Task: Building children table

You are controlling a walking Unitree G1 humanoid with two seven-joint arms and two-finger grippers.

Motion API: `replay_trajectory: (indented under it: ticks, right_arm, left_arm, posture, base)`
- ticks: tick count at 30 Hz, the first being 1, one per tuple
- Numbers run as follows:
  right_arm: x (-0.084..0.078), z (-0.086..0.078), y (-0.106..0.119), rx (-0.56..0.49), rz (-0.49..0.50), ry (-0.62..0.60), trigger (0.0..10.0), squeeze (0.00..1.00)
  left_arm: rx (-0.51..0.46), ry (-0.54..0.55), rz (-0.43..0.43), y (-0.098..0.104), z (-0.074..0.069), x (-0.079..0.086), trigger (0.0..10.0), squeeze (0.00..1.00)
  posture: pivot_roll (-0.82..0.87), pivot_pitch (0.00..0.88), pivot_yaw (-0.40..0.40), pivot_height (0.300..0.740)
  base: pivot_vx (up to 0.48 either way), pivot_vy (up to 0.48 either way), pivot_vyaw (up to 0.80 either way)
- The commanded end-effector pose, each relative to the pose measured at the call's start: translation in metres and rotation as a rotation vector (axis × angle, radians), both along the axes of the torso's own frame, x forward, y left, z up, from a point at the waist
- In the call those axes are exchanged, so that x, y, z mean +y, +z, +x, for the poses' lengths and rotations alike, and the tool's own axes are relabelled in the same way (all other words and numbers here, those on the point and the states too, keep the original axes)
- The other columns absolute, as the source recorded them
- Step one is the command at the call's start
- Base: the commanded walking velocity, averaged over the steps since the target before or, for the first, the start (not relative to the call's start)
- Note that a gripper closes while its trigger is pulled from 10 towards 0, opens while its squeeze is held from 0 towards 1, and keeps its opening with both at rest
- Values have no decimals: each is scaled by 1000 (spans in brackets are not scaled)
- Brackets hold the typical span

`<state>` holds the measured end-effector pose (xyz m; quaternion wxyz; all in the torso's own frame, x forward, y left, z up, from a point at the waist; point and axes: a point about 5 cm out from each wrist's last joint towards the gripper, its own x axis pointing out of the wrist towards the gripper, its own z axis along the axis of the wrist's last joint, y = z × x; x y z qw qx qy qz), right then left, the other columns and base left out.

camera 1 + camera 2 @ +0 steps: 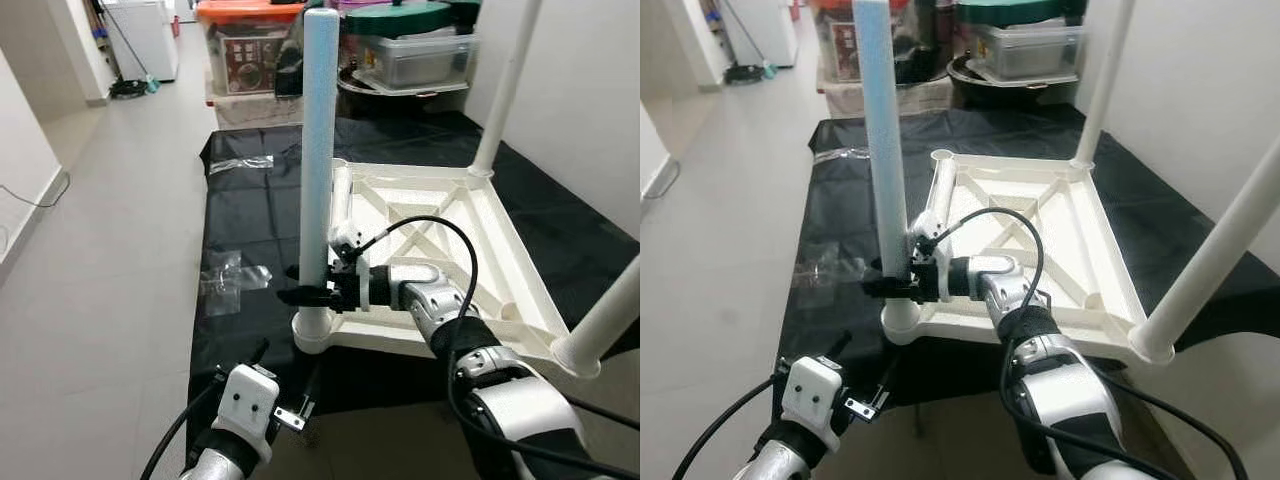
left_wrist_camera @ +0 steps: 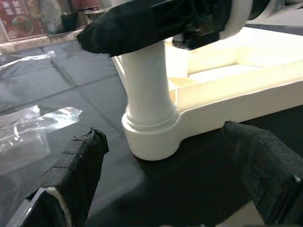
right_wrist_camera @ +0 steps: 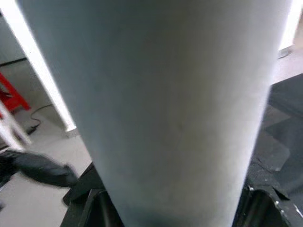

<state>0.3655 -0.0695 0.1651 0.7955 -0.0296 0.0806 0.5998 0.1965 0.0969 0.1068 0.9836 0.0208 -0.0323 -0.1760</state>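
Your right claw [image 1: 312,295] was closed around the pale blue leg [image 1: 319,170], low on its shaft, where it stood upright in the near-left corner socket of the upturned white tabletop [image 1: 490,260] on the black sheet [image 1: 240,220] covering a table. Your left claw [image 2: 165,179] hung spread wide and held nothing, just in front of that socket. Two white legs [image 1: 505,85] stood in other corners.

Obstacles: upright leg [image 1: 319,150] at near-left corner of upturned tabletop [image 1: 520,260], right gripper [image 1: 310,296] clamped round its base; plastic wrap [image 1: 228,280] on black sheet [image 1: 250,215]. Free: sheet's near edge, left floor [image 1: 100,250].
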Motion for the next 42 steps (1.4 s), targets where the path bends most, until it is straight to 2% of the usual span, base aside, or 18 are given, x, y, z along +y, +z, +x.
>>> replay_trajectory:
  ticks: [1,7,9,12,13,14,16,17,18,29,30,33,34,38,39,40,41,42]
  right_arm:
    - [5,2,-1,10,-11,-34,0,0]
    - [1,7,-5,-23,-29,-152,0,0]
    - [-10,18,-9,-42,-33,-441,0,0]
    - [-10,18,-9,-42,-33,-441,0,0]
    - [-20,24,-11,-54,-44,-627,0,0]
    - [-20,24,-11,-54,-44,-627,0,0]
    - [-49,29,-18,-60,-60,-1073,0,0]
    - [-49,29,-18,-60,-60,-1073,0,0]
    - [-70,23,-28,-3,-36,-1407,0,0]
    - [-68,11,-45,122,-18,-1589,118,0]
    - [-62,13,-42,117,6,-1551,10000,0]
    - [-57,15,-39,117,50,-1519,10000,0]
    - [-49,17,-33,116,106,-1454,10000,1000]
    - [-43,20,-23,83,161,-1420,10000,1000]
    - [-42,23,-12,30,201,-1402,10000,153]
    - [-42,23,-12,30,201,-1402,10000,153]
    - [-41,27,2,-30,267,-1311,10000,0]
    - [-41,27,2,-30,267,-1311,10000,0]
  left_arm:
    - [26,7,10,-5,-1,2,10000,0]
    - [29,6,10,-6,-1,2,10000,0]
    - [32,3,11,-6,-1,2,10000,0]
    - [32,3,11,-6,-1,2,10000,0]
    - [33,2,12,-6,-1,3,10000,0]
    - [33,2,12,-6,-1,3,10000,0]
    - [35,-1,13,-7,-1,3,10000,0]
    - [35,-1,13,-7,-1,3,10000,0]
    - [36,-4,14,-7,-1,3,10000,0]
    - [37,-4,14,-8,-2,2,10000,0]
    - [37,-4,12,-8,-2,2,10000,0]
    - [37,-4,12,-8,-2,2,10000,0]
    - [38,-4,12,-8,-2,2,10000,0]
    - [38,-3,12,-8,-2,2,10000,0]
    - [38,-4,12,-8,-2,2,10000,0]
    - [38,-4,12,-8,-2,2,10000,0]
    - [38,-4,12,-8,-2,2,10000,0]
    - [38,-4,12,-8,-2,2,10000,0]
  posture:
    - [27,0,-15,740]
    - [27,0,-15,740]
    - [44,0,-14,740]
    - [44,0,-14,740]
    - [45,0,-16,740]
    - [45,0,-16,740]
    - [44,0,-12,740]
    - [44,0,-12,740]
    - [43,0,-12,740]
    - [45,0,-14,740]
    - [45,0,-14,740]
    - [45,0,-14,740]
    - [45,0,-14,740]
    - [45,0,-14,740]
    - [45,0,-11,740]
    - [45,0,-11,740]
    - [42,0,-10,740]
    - [42,0,-10,740]
  base:
    - [0,0,0]
    - [0,0,0]
    - [0,0,0]
    - [0,0,0]
    - [0,0,0]
    - [0,0,0]
    - [0,0,0]
    - [0,0,0]
    - [0,0,0]
    - [0,0,0]
    - [0,0,0]
    - [0,0,0]
    - [0,0,0]
    - [0,0,0]
    - [0,0,0]
    - [0,0,0]
    - [0,0,0]
    - [0,0,0]
